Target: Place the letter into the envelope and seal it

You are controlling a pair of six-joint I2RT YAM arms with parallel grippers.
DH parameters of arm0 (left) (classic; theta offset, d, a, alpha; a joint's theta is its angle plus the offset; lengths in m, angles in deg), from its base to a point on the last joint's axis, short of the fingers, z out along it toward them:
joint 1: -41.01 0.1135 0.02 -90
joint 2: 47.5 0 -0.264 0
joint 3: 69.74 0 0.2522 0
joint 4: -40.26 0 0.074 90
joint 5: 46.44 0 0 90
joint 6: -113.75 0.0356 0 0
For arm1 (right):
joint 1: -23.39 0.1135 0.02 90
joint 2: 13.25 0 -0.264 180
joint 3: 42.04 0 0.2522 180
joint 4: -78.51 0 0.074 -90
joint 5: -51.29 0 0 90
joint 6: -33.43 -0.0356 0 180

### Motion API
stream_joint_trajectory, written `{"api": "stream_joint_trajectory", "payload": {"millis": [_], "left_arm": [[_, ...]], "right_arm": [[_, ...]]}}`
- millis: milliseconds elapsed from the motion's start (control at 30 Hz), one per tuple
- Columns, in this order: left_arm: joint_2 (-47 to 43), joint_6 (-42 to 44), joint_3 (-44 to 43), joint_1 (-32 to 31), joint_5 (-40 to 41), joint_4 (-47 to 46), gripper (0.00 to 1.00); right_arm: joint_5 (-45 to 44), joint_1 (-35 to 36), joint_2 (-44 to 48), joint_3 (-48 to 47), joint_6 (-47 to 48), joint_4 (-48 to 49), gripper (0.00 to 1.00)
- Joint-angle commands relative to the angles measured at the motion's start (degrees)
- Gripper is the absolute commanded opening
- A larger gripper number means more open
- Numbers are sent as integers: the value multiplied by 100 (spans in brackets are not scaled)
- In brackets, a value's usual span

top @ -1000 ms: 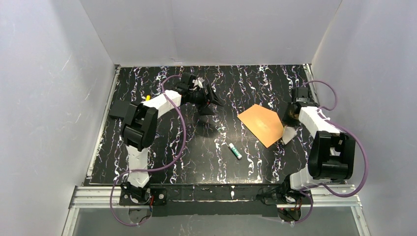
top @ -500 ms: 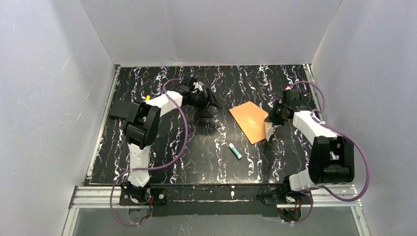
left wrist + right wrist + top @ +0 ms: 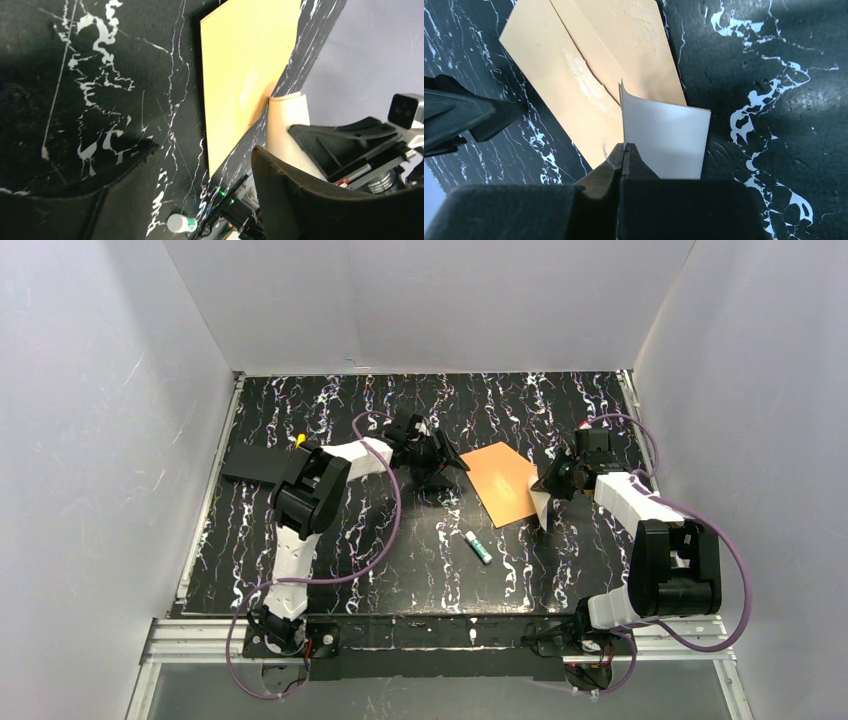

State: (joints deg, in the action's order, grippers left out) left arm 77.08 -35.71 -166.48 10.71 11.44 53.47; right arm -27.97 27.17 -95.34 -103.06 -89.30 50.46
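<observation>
Pinched the letter upright at the edge of the envelope, flat on the tabletop.
Clenched the right hand on the sheet's corner; hovered with the left hand released, just beside the envelope. Seemed best to pin the envelope with the left, then slide the sheet in low and straight.

Plain pale-grey walls on three sides — black white-veined tabletop, even light.
</observation>
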Motion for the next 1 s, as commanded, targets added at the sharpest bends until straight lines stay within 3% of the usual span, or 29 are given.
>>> {"api": "stream_joint_trajectory", "payload": {"millis": [0, 300, 633, 967], "left_arm": [[82, -262, 8, -211, 908, -113, 63], [698, -989, -189, -489, 1240, -408, 51], [1028, -1724, -196, -606, 682, -1139, 29], [1061, -1076, -103, -595, 370, -1394, 33]], "right_arm": [[110, 17, 242, 160, -100, 206, 1], [244, 11, 315, 274, 14, 230, 1], [317, 10, 161, 157, 172, 100, 1], [604, 10, -123, 99, 321, 253, 1]]}}
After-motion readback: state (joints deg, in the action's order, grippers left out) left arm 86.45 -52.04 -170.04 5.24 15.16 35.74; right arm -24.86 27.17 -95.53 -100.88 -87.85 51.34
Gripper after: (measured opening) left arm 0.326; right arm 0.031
